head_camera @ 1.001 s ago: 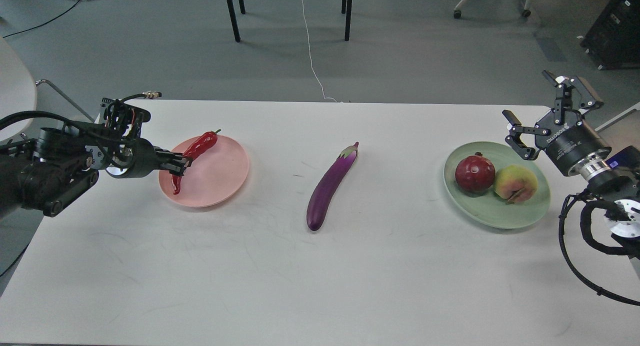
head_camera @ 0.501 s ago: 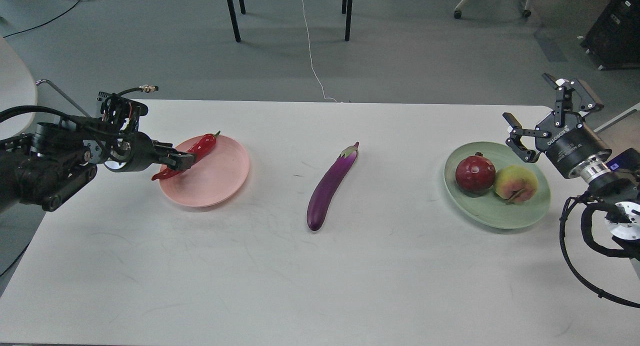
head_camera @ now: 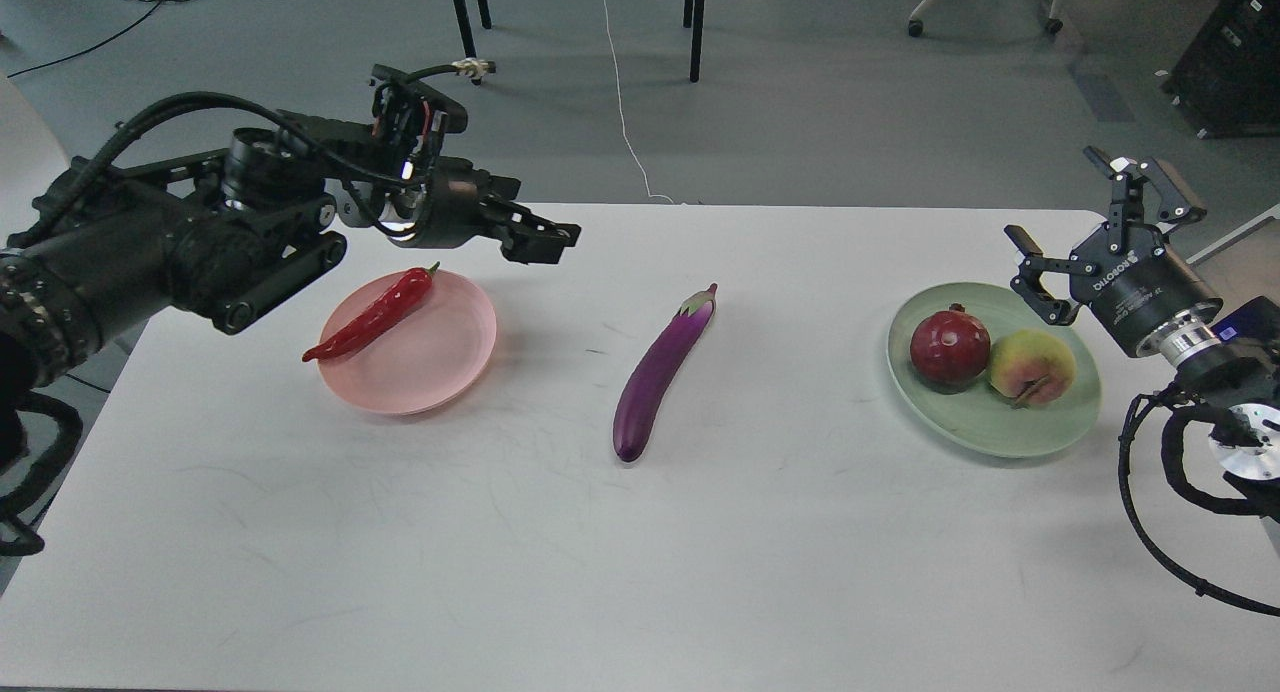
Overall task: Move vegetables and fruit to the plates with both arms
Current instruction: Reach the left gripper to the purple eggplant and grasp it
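Note:
The red chili pepper [head_camera: 372, 314] lies on the pink plate [head_camera: 430, 362], with its tip over the plate's left rim. My left gripper [head_camera: 545, 242] hovers empty above the table, right of the pink plate and up-left of the purple eggplant [head_camera: 660, 372]. Its dark fingers are slightly apart. The eggplant lies on the bare table at the middle. The pomegranate [head_camera: 948, 347] and the peach [head_camera: 1030, 365] sit side by side on the pale green plate [head_camera: 990, 427]. My right gripper [head_camera: 1062, 222] is open and empty just beyond that plate's far right rim.
The white table [head_camera: 640, 552] ends at a far edge just behind both grippers. Chair legs [head_camera: 465, 27] and a white cable [head_camera: 620, 92] are on the floor beyond. A chair [head_camera: 30, 172] stands off the left end.
My left gripper let go of the chili, which now rests on the pink plate. The arm rose and swung right, toward the eggplant. The right arm has hardly moved.

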Action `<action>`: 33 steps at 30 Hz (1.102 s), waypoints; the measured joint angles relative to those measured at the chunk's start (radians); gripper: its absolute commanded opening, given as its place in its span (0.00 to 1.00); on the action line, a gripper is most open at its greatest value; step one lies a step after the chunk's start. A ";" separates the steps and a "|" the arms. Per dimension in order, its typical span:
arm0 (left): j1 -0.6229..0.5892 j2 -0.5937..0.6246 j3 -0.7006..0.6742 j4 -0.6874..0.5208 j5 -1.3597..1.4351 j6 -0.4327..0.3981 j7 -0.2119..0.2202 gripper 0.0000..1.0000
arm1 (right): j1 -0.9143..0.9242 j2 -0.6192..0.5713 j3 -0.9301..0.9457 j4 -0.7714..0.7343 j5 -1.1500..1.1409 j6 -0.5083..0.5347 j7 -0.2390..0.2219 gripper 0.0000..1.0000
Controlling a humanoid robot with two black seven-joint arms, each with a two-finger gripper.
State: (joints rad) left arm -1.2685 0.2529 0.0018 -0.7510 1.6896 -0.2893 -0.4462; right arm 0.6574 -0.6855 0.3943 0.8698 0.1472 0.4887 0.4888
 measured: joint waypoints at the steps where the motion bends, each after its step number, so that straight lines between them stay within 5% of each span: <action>1: -0.004 -0.034 0.001 -0.007 0.009 0.002 0.003 0.98 | -0.001 0.000 0.001 0.000 0.000 0.000 0.000 0.99; 9: 0.039 -0.240 0.066 0.061 0.170 0.025 0.005 0.98 | -0.014 -0.016 0.005 0.001 0.000 0.000 0.000 0.99; 18: 0.107 -0.253 0.092 0.178 0.179 0.044 0.004 0.98 | -0.015 -0.023 0.005 0.000 0.000 0.000 0.000 0.99; 33: 0.149 -0.253 0.093 0.193 0.181 0.048 0.006 0.96 | -0.016 -0.023 0.004 0.002 0.000 0.000 0.000 0.99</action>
State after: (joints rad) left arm -1.1191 0.0000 0.0951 -0.5577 1.8705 -0.2408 -0.4403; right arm 0.6418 -0.7089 0.3988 0.8714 0.1473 0.4887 0.4887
